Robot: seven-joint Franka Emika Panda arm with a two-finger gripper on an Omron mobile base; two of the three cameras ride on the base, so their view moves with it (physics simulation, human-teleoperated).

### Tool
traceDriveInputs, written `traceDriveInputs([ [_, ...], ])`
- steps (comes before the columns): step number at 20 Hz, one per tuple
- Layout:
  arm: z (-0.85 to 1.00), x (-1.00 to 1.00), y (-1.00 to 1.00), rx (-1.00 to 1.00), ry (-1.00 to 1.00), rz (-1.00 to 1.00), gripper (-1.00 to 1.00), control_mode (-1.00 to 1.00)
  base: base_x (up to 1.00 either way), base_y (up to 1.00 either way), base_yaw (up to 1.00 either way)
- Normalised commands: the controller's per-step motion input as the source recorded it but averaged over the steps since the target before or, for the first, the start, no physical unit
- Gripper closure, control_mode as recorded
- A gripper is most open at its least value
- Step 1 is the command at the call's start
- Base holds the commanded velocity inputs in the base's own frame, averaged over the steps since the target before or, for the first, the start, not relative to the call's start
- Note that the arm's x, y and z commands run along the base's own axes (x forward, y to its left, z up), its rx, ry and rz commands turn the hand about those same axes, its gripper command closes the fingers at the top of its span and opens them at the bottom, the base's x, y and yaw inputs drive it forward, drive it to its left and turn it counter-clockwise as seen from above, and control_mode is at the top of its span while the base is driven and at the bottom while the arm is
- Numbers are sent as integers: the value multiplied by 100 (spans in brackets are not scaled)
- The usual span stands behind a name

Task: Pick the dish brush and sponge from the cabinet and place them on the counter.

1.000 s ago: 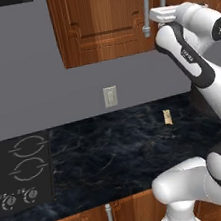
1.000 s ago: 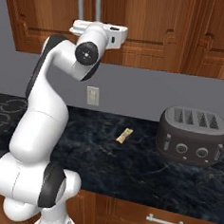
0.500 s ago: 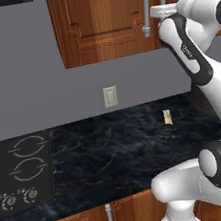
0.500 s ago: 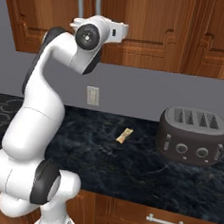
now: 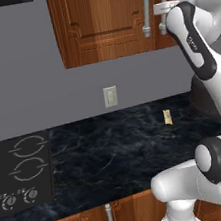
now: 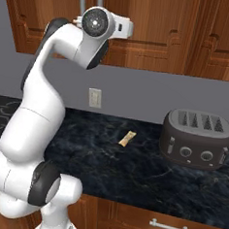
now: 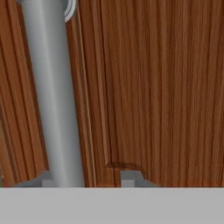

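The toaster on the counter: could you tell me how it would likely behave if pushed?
The toaster looks broad and low, so it would probably slide rather than tip. Its bulky dark body suggests it is fairly heavy.

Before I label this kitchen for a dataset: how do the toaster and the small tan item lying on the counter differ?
The toaster is dark, bulky and rounded, with slots on top and knobs in front; the tan item is pale, thin and flat. The toaster stands upright near the wall, while the tan item lies slanted on open counter to the toaster's left in the right base view. Both rest on the black veined counter, apart from each other.
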Motion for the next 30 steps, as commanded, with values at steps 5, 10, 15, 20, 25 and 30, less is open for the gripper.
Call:
traceDriveInputs([
  [5, -4, -37, -68, 2, 3, 3, 100, -100, 0, 0, 0],
  [10, 0, -52, -80, 2, 1, 1, 100, -100, 0, 0, 0],
  [15, 0, -61, -91, 4, 0, 1, 100, -100, 0, 0, 0],
  [20, -1, -66, -99, 6, 0, 1, 100, -100, 0, 0, 0],
  [25, -2, -59, -99, 5, 0, 0, 100, -100, 0, 0, 0],
  [30, -5, -59, -100, 6, 0, 0, 100, -100, 0, 0, 0],
])
